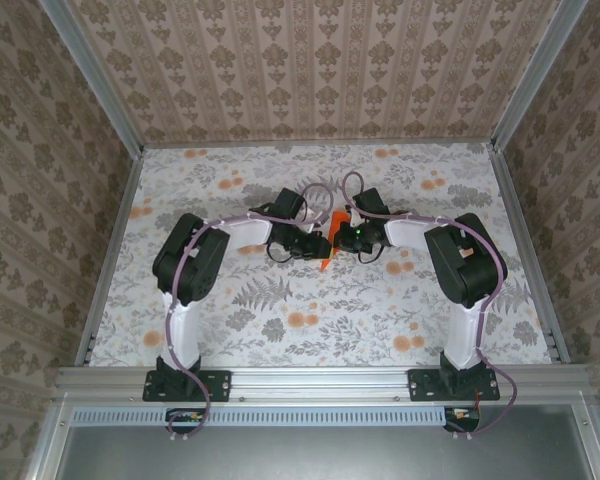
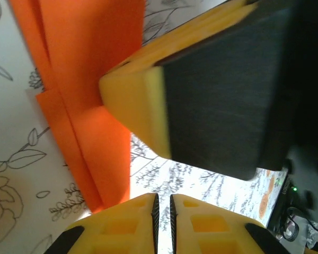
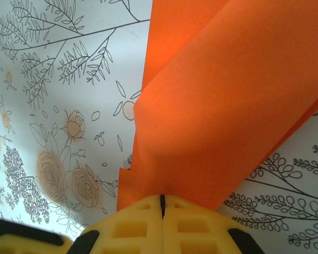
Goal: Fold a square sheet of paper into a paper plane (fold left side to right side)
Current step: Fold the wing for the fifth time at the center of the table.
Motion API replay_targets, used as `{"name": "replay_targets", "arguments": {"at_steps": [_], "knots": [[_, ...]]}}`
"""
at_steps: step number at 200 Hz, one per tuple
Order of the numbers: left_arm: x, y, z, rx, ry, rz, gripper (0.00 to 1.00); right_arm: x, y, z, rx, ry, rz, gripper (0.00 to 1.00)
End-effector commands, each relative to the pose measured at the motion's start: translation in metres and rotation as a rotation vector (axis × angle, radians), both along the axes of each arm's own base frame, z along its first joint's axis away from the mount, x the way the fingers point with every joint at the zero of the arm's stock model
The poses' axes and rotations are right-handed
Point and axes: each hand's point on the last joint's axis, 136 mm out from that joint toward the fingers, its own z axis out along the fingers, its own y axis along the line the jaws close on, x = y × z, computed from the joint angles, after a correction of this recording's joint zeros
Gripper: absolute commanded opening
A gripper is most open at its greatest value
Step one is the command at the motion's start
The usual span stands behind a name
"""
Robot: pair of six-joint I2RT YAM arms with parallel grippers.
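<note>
While the left end effector (image 2: 162, 211) sits nearly closed, its hold unclear to me, the creased square sheet of paper (image 3: 222, 106) is at the desk's (image 1: 280, 320) middle, clenched by the right end effector (image 3: 161, 203); folding seems partway, no dart yet.

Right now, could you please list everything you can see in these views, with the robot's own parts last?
folded bright orange paper sheet: one, orange, table centre, between the grippers.
white floral-printed table cover: one, white with grey leaves and orange blooms, under everything.
patterned walls: three, beige, around the table.
metal frame rail: one, silver, near edge.
left arm, right arm: two, black and white, bolted to the rail.
left gripper: one, yellow fingers, nearly closed beside the paper.
right gripper: one, yellow fingers, shut on the paper.
</note>
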Motion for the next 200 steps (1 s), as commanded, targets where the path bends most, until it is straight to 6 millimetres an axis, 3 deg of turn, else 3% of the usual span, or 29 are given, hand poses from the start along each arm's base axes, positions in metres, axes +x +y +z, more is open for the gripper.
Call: {"name": "replay_targets", "arguments": {"at_steps": [1,108,160,200], "knots": [[-0.003,-0.002,-0.008,0.011,0.031,-0.025,0.16,-0.031,-0.022,-0.047,-0.137,0.152,-0.016,0.00],[-0.024,0.030,-0.067,0.237,0.072,-0.012,0.14,-0.013,-0.016,-0.029,-0.080,0.107,-0.021,0.00],[-0.036,0.041,-0.081,0.286,0.096,-0.006,0.10,-0.009,-0.019,-0.023,-0.102,0.100,-0.014,0.00],[-0.041,0.047,-0.087,0.304,0.112,-0.003,0.00,-0.005,-0.023,-0.021,-0.103,0.098,-0.021,0.00]]}}
